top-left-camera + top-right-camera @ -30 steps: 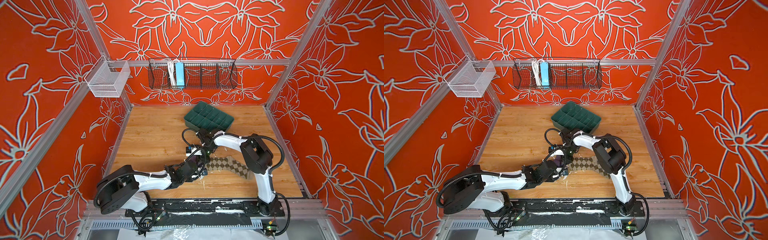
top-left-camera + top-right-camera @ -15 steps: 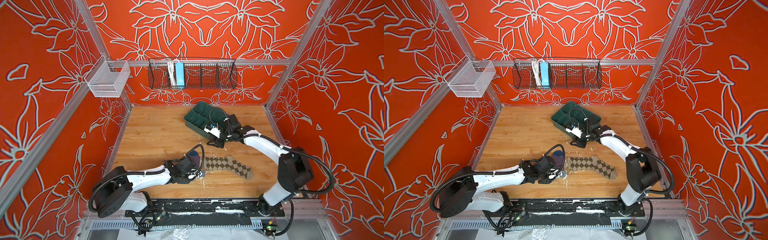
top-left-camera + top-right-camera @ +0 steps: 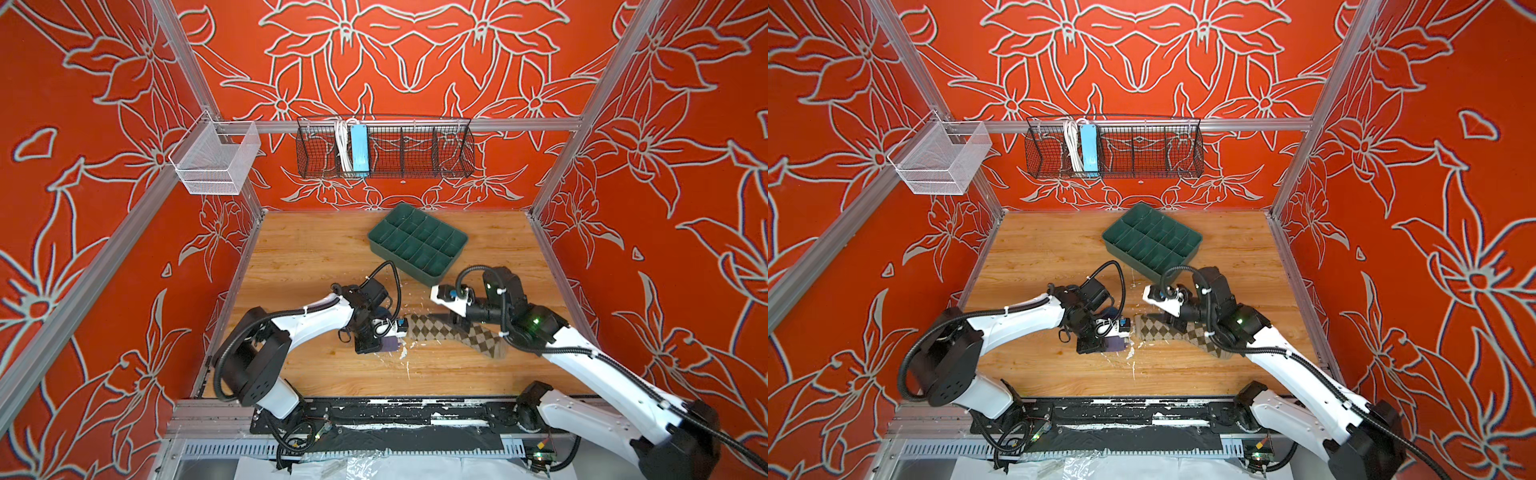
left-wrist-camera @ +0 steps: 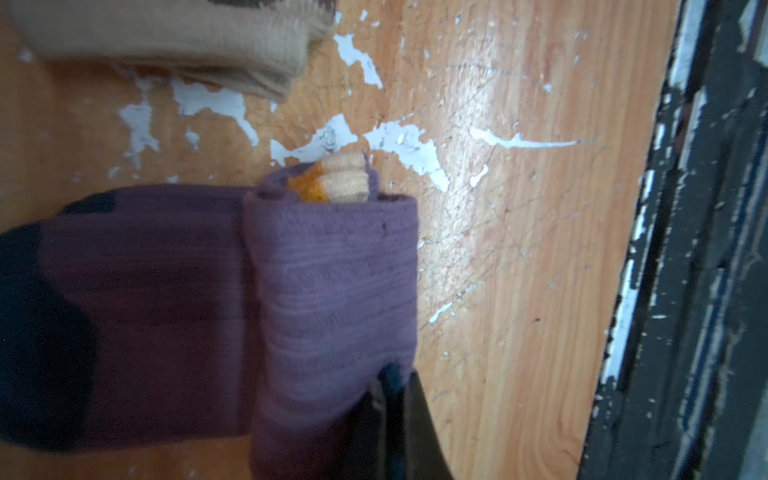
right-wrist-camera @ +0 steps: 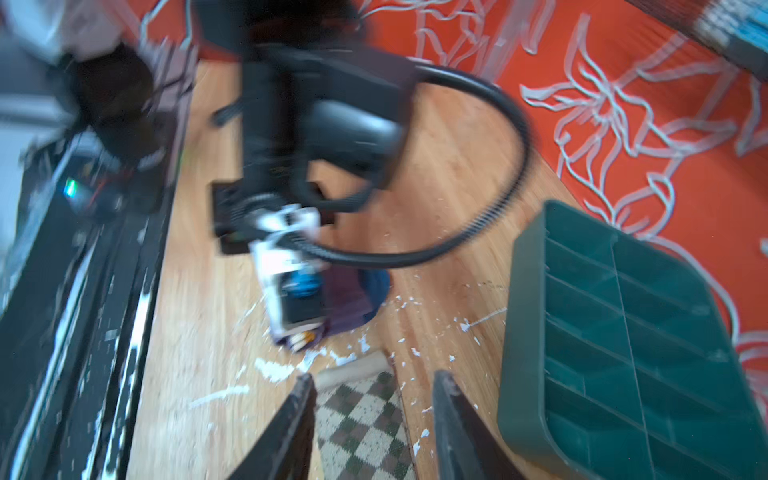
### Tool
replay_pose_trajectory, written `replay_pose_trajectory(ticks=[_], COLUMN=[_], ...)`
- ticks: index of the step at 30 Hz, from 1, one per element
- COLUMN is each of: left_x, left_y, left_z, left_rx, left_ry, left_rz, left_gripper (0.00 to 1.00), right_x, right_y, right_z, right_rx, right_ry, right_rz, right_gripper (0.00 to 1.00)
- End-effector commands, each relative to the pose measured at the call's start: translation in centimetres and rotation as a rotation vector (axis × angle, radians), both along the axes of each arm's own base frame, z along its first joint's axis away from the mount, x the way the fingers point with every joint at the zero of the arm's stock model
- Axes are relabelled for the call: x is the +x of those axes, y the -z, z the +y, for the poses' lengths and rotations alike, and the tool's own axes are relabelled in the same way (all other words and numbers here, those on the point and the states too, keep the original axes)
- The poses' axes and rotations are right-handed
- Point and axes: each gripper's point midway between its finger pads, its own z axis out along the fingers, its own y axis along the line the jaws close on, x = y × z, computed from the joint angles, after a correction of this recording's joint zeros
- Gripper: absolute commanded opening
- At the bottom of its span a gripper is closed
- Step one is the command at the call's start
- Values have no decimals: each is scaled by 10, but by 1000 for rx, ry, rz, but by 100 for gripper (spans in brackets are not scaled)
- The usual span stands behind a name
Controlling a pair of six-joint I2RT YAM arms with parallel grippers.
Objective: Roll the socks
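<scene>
The green tray point(image 3: 417, 245) on the worktop point(image 3: 316, 257) has empty compartments. The black wire basket point(image 3: 415, 147) holds a blue box point(image 3: 359, 147) and white cable point(image 3: 341, 145); the white basket point(image 3: 216, 160) seems empty. There are two socks: the left gripper point(image 4: 390, 399), jaws closed, pinches the half-rolled purple sock point(image 4: 332, 282); the right gripper point(image 5: 374, 399), jaws apart, hovers over the flat argyle sock point(image 3: 453, 334).

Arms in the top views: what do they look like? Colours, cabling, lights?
Both arms have white link shells with black joint housings and black corrugated cable looping over the wrists, in both top views. The left end effector has a white-and-blue block by its dark fingers. The right arm shows a green light near its wrist. The right end effector has dark tapered fingers.
</scene>
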Motion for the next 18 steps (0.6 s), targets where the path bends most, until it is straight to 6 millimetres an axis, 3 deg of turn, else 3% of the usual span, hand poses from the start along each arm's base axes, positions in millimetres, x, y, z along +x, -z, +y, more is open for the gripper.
replay_pose_trajectory(ticks=[1,5,8,12,18], left_x=[-12,8,15,17,15], left_y=[-1,4,4,2,-1], left_z=[-5,-12,-14,-15,-15], left_rx=[-14,2,4,-5,-14], left_ry=[-33,-105,-121,-126,-128], left_rz=[185,236,246,247,246], left_gripper=[4,3,3,2,2], right_x=[-18,-39,-44,-29,7], right_y=[39,65,83,99,125], right_z=[-10,5,20,46,81], right_rx=[-216,-292,-337,-373,-433], right_ry=[-58,-157,-200,-193,-145], right_rz=[-153,-292,-364,-442,-518], right_gripper=[49,55,58,59,61])
